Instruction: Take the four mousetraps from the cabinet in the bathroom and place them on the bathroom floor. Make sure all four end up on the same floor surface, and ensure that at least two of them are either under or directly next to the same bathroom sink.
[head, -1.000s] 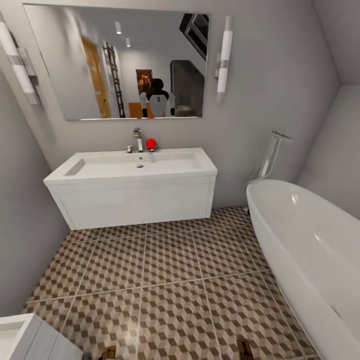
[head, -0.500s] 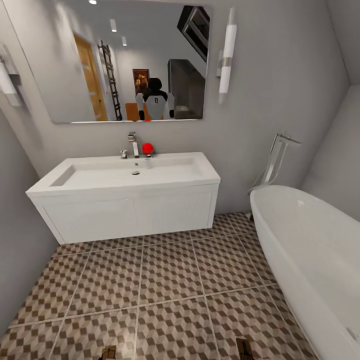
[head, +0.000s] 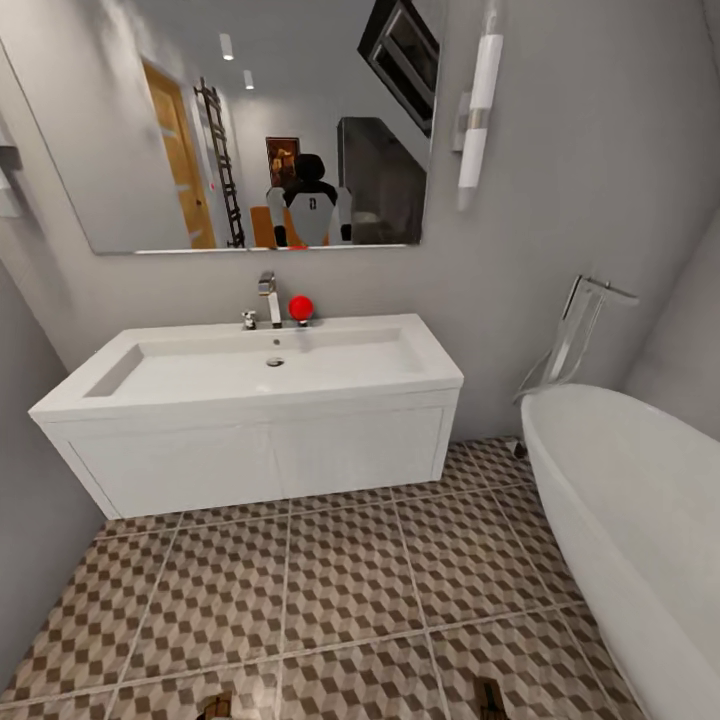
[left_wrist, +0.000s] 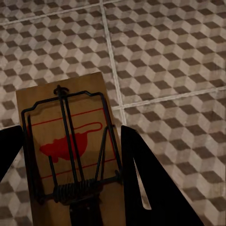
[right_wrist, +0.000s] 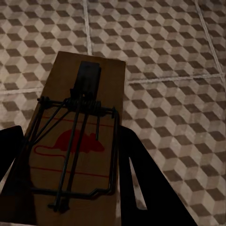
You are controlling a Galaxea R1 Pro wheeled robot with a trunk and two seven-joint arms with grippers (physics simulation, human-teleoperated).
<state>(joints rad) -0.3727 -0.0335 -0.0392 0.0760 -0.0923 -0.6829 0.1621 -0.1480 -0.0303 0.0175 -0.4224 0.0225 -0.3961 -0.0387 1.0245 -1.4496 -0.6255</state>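
Camera now closer to wide white rectangular sink (head: 250, 375); basin looms larger. Left pincer (left_wrist: 70, 165) clenched on flat tan wooden mousetrap (left_wrist: 66, 141), right pincer (right_wrist: 70, 169) on second mousetrap (right_wrist: 77, 141), above cube-patterned floor tiles (head: 340, 580). Boards light, stiff; hold by edges, clear of wire.

Head view: both mousetraps cut by bottom edge, left one (head: 216, 707) and right one (head: 489, 698) just slivers. Bathtub (head: 640, 510) cropped at right edge. Left wrist: mousetrap (left_wrist: 70, 150) near end cut off, black fingers (left_wrist: 155, 188) hide its sides. Right wrist mousetrap (right_wrist: 77, 146) likewise.
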